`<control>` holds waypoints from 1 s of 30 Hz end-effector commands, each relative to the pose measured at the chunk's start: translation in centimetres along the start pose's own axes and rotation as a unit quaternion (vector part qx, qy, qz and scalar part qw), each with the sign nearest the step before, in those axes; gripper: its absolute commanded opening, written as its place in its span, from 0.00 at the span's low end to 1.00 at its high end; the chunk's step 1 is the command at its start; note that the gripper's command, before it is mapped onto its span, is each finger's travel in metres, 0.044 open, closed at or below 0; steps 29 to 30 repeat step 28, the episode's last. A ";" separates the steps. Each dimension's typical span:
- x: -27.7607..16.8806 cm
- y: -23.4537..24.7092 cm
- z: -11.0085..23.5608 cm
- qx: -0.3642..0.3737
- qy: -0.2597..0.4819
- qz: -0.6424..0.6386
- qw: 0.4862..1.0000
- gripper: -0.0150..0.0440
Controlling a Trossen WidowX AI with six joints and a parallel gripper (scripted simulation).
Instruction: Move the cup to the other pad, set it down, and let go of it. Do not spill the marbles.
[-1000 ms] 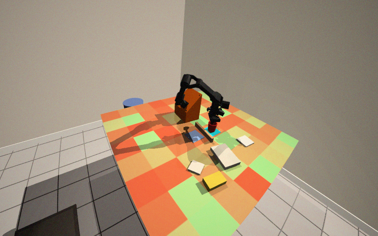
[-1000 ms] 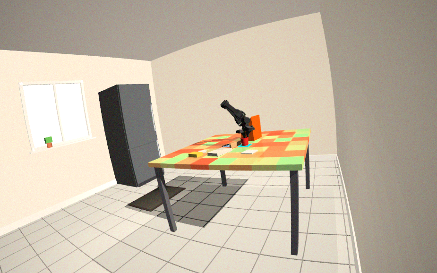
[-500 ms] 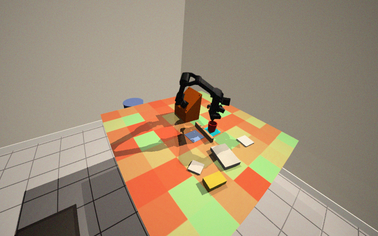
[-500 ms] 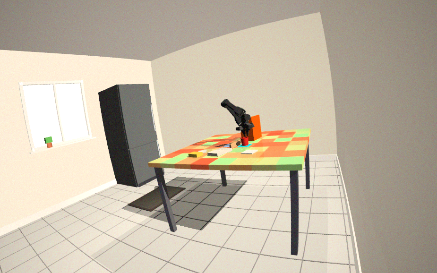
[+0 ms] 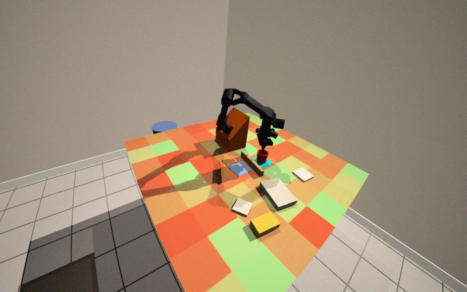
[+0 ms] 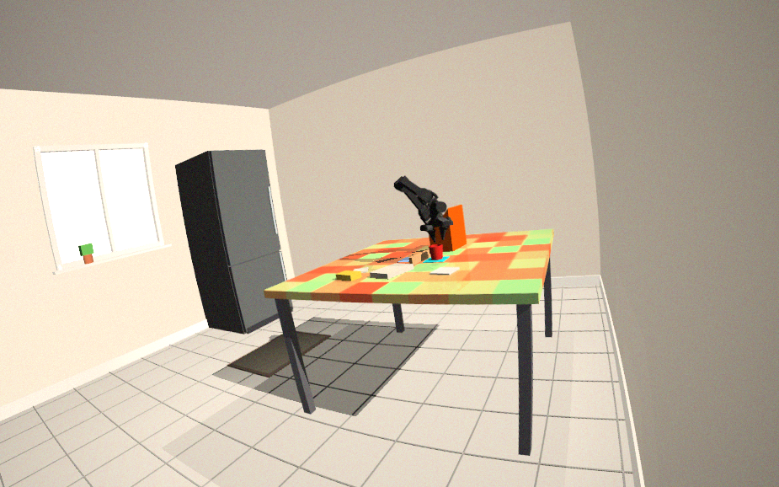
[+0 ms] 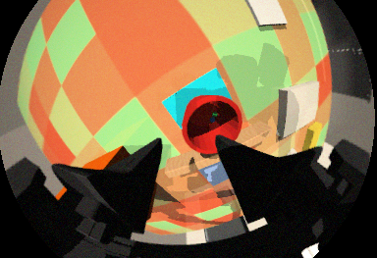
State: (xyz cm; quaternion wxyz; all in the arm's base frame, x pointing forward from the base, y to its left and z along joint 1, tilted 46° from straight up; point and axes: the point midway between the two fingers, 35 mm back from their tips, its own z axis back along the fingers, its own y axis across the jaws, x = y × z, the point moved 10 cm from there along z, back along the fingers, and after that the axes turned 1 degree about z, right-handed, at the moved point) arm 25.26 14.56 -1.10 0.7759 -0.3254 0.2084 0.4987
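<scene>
The red cup (image 5: 262,156) (image 6: 435,252) (image 7: 211,139) stands upright on the cyan pad (image 5: 269,164) (image 7: 213,77). Small green and blue marbles (image 7: 214,116) show inside it in the wrist view; none show outside. My gripper (image 5: 263,147) (image 6: 437,241) (image 7: 188,140) is open and empty, its fingertips just above the cup's rim. In the wrist view the cup sits off to the right between the fingertips, partly behind the right one. The blue pad (image 5: 240,168) (image 7: 214,173) holds no cup and lies on the other side of the low wooden wall.
The low wooden wall (image 5: 252,163) (image 6: 418,257) stands between the pads, close to the cup. An orange block (image 5: 238,134) (image 6: 456,227) stands near the arm's base. A large white block (image 5: 278,192), two small white tiles (image 5: 303,174) (image 5: 242,206) and a yellow block (image 5: 264,223) lie farther off.
</scene>
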 end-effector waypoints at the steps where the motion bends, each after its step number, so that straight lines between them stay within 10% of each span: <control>1: 0.0 0.0 0.0 0.000 0.000 0.001 1.000 0.87; 4: 0.1 0.0 0.7 0.000 -0.001 0.000 1.000 1.00; 30: -0.2 0.2 6.0 -0.001 -0.001 0.001 1.000 1.00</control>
